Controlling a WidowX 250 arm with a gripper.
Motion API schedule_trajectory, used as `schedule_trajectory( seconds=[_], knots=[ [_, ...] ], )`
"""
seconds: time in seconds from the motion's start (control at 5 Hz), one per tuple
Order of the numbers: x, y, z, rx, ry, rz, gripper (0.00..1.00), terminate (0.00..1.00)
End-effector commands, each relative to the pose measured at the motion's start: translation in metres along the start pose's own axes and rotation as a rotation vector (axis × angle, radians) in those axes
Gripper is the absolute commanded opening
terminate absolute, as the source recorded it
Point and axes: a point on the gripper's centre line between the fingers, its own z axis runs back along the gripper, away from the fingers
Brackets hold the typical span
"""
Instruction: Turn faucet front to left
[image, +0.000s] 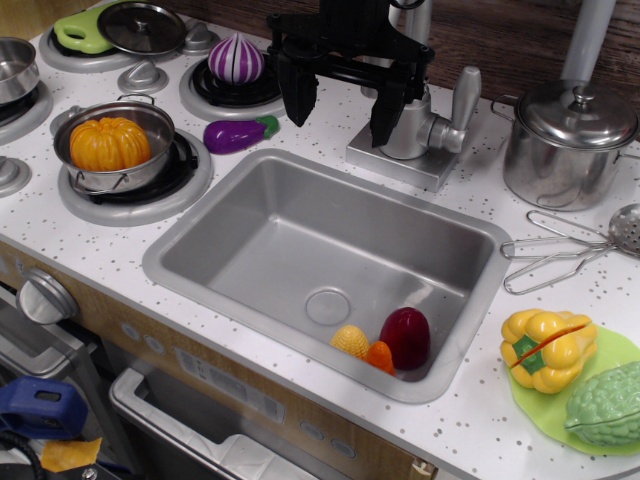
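Note:
The faucet (412, 128) is matte silver-grey and stands on a square flat base (392, 165) behind the sink's far rim. Its paddle-shaped lever (465, 95) sticks up on the right side. Its upright pipe is mostly hidden behind my gripper; a short grey stretch shows at the top (418, 18). My black gripper (340, 128) hangs over the counter just left of the faucet body. Its two fingers are spread wide, with the right finger (385, 115) against or just in front of the faucet body and the left finger (297, 100) over bare counter. Nothing is held.
The grey sink (250, 230) holds several toy foods at its front right. A purple eggplant (240, 132) and an onion (236, 58) lie left of the gripper. A lidded steel pot (565, 140), a plain grey pole (590, 40) and wire utensils (555, 255) are at the right.

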Motion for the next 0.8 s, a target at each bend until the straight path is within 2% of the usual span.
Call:
schedule_trajectory(
  seconds=[0.0, 0.2, 0.4, 0.6],
  knots=[
    [0.0, 0.0, 0.0, 0.0, 0.0, 0.0, 1.0, 0.0],
    [0.005, 0.001, 0.002, 0.019, -0.057, 0.042, 1.0, 0.0],
    [0.008, 0.0, -0.007, 0.057, -0.128, 0.061, 1.0, 0.0],
    [0.013, 0.004, -0.003, 0.046, -0.208, 0.024, 1.0, 0.0]
  ],
)
